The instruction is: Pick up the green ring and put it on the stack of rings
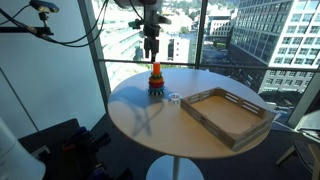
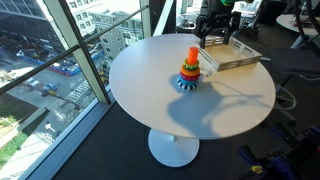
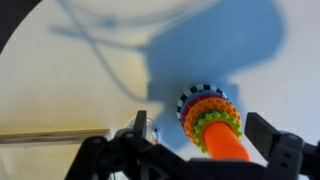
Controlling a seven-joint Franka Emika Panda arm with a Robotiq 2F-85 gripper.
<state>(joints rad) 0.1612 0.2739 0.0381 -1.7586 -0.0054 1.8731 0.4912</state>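
Note:
The stack of rings (image 1: pixel 156 80) stands on the round white table (image 1: pixel 140 125), also seen in an exterior view (image 2: pixel 190 70). In the wrist view the stack (image 3: pixel 205 105) has a black-and-white checkered base, orange rings and an orange-red top cone. The green ring (image 3: pixel 201 126) sits on the stack, around the foot of the cone. My gripper (image 3: pixel 203 140) is open and empty, with one finger on each side of the stack's top. In both exterior views the gripper (image 1: pixel 151 45) (image 2: pixel 215 28) hangs a little above the stack.
A large wooden tray (image 1: pixel 225 112) (image 2: pixel 236 58) lies on the table beside the stack. A small whitish clear ring (image 1: pixel 174 97) (image 3: pixel 150 129) lies on the table between the stack and the tray. Floor-to-ceiling windows stand behind the table.

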